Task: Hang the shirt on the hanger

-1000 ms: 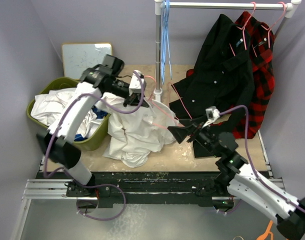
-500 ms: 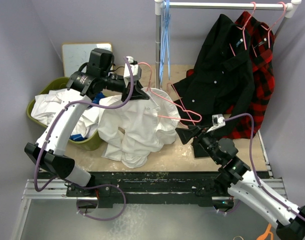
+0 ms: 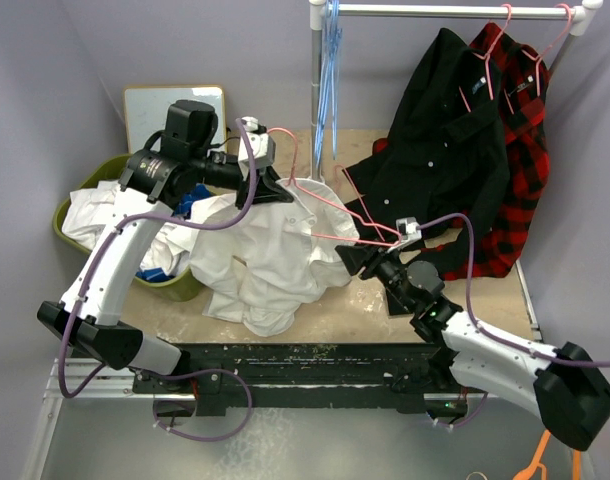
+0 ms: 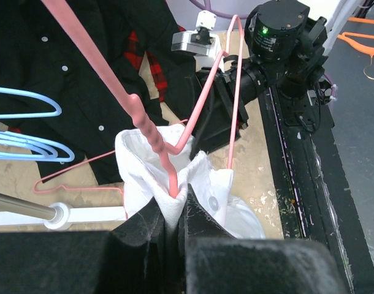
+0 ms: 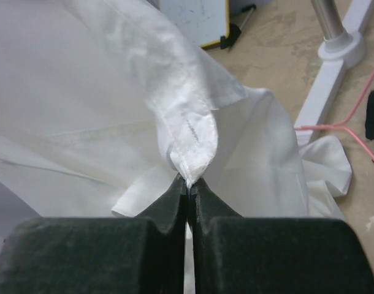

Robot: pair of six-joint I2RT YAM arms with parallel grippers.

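The white shirt (image 3: 270,262) hangs in a bunch from the pink hanger (image 3: 330,198), and its lower folds rest on the table. My left gripper (image 3: 275,190) is raised at the shirt's top. In the left wrist view it is shut (image 4: 173,195) on white collar fabric (image 4: 202,184) together with the hanger's pink stem (image 4: 149,131). My right gripper (image 3: 347,257) sits low at the shirt's right side. Seen from the right wrist, its jaws (image 5: 190,182) are closing on a stitched hem (image 5: 196,147) of the shirt.
A green bin (image 3: 190,285) of white cloth stands at left, with a whiteboard (image 3: 170,112) behind it. The rack pole (image 3: 318,95) carries blue hangers (image 3: 331,60). A black shirt (image 3: 445,140) and a plaid shirt (image 3: 530,150) hang on the right.
My left arm has lifted the hanger and shirt up and back. My right gripper has moved down to the shirt's edge and is closing on the hem.
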